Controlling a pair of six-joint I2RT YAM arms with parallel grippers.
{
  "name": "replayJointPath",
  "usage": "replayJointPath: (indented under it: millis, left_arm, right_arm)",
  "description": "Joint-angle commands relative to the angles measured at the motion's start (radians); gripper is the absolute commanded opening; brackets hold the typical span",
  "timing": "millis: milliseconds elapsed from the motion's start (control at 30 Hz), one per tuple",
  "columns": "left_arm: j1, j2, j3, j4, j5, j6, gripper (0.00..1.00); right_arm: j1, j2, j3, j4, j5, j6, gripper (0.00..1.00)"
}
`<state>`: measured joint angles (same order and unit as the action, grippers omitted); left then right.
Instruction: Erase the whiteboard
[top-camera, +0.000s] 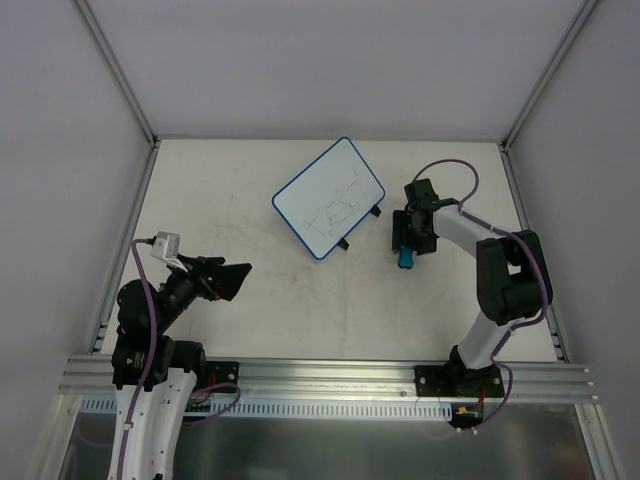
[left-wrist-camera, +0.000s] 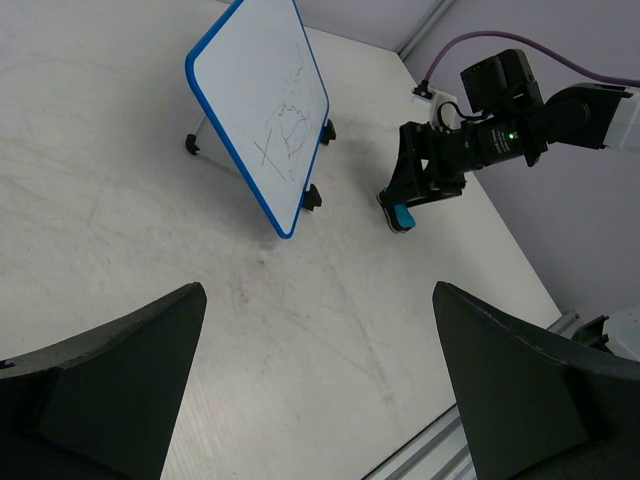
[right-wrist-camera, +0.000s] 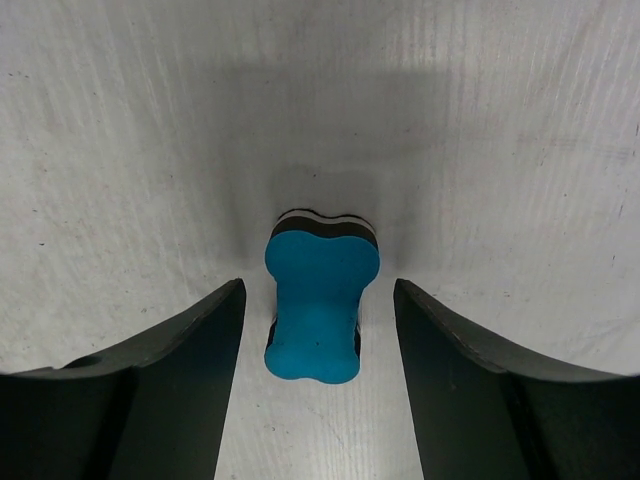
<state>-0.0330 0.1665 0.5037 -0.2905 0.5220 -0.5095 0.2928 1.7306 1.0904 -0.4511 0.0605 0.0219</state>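
Whiteboard (top-camera: 329, 198) sits in the upper centre of the top view on the table (top-camera: 230, 330), turned diagonally, with faint pen lines on its face. In the left wrist view it is propped at a tilt on small black feet, not lying flat. We judge it light, stiff and slick-faced, so wiping pressure could slide or tip it. The best hold looks like the blue rim on a free edge, clear of the drawing, or a brace from behind. The right gripper (right-wrist-camera: 315, 340) is down at the table, right of centre in the top view. Its jaws are spread to either side of the blue eraser (right-wrist-camera: 318, 300), with a gap showing on both sides, so nothing is pinched. The left gripper (left-wrist-camera: 318, 290) hangs at lower left, jaws wide apart and empty, well away from the board.
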Motion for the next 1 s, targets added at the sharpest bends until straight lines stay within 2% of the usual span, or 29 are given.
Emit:
replayJointPath:
  millis: [0,200,400,633,733,800,833,900,967]
  left_arm:
    - [-0.001,-0.008,-0.004,0.037,0.026,-0.006,0.99]
    - [-0.001,-0.013,-0.004,0.040,0.023,-0.006,0.99]
    - [-0.001,-0.016,-0.008,0.039,0.023,-0.009,0.99]
    - [-0.001,0.007,-0.007,0.040,0.027,-0.015,0.99]
    - [-0.001,0.021,-0.008,0.042,0.023,-0.026,0.99]
    - [-0.001,0.027,-0.019,0.044,0.006,-0.041,0.99]
    - [-0.001,0.034,-0.022,0.048,0.000,-0.049,0.99]
    - [-0.001,0.039,-0.036,0.074,-0.016,-0.083,0.99]
    - [-0.001,0.048,-0.080,0.143,-0.019,-0.124,0.99]
  right_arm:
    - [0.006,0.014,0.020,0.012,0.024,0.001,0.64]
    - [0.006,0.004,0.005,0.015,0.032,0.006,0.59]
    - [0.006,0.004,0.005,0.014,0.038,0.010,0.46]
    - [0.006,0.004,-0.012,0.015,0.033,0.023,0.45]
    - [0.005,-0.003,-0.017,0.015,0.035,0.024,0.34]
    - [0.006,-0.009,-0.021,0.015,0.033,0.024,0.34]
    - [0.005,-0.016,-0.021,0.012,0.030,0.024,0.28]
    - [0.008,-0.023,-0.021,0.011,0.032,0.024,0.27]
    - [0.006,-0.026,-0.020,0.012,0.027,0.024,0.21]
